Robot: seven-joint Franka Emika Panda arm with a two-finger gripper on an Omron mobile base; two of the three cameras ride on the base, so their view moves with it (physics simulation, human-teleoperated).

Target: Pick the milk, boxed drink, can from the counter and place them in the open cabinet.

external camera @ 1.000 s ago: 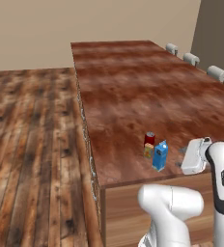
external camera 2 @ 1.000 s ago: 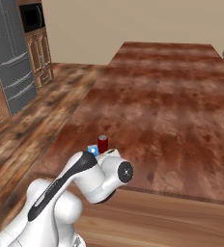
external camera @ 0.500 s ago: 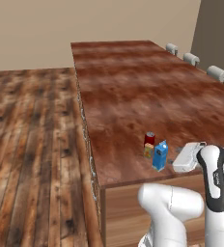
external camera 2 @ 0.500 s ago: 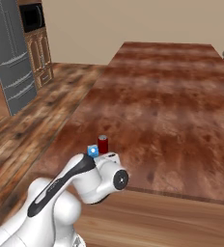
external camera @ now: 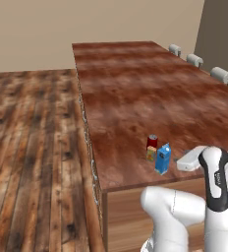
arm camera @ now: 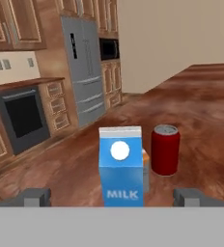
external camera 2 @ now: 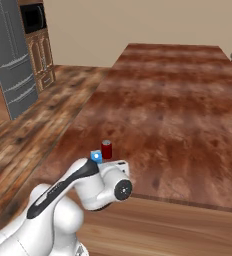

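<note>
Clearly the milk (arm camera: 121,166) is the thing to reckon with first: it stands upright on the counter (external camera: 150,93), close to the near edge, straight ahead of the gripper (arm camera: 113,197), whose fingers (arm camera: 35,197) are spread wide apart with nothing between them. Just beside the milk, on its far side as the hand view has it, stands the can (arm camera: 165,149), and the boxed drink (arm camera: 145,161) peeks out between the two, mostly hidden behind the milk; I cannot tell whether they touch.

As a judgement, the carton looks stiff enough along its flat side walls but likely to dent under a hard squeeze, and fairly light. Its gable top is the poorest place to pinch. Taking it across the two flat sides at mid-height seems soundest, though the finger nearest the can has little room and could knock it over.
</note>
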